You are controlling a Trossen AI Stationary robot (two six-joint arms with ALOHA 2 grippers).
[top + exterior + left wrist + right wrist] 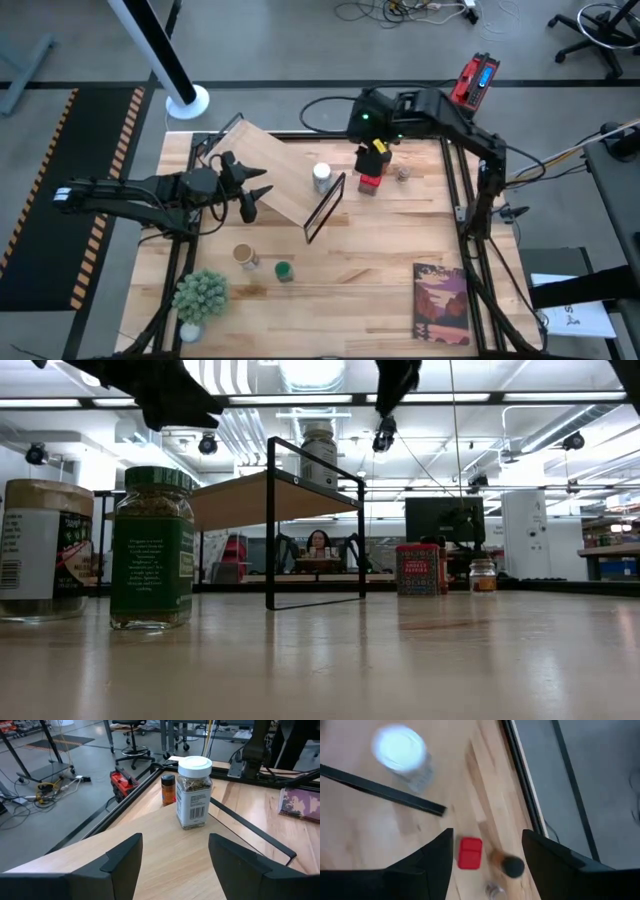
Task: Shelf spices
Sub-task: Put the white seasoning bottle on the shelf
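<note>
The shelf is a pale plank propped on a black frame. A white-lidded jar stands upright on the plank near the frame end. My left gripper hovers open over the plank, pointing at that jar. My right gripper hangs open above the red tin and the dark-lidded brown jar, holding nothing. A small silvery-topped jar stands beside them. The tan-topped jar and green-lidded jar stand on the table nearer the front.
A potted plant stands at the near left corner. A book lies flat at the near right. The table's black frame rails run along its edges. Bare wood lies between the frame end and the book.
</note>
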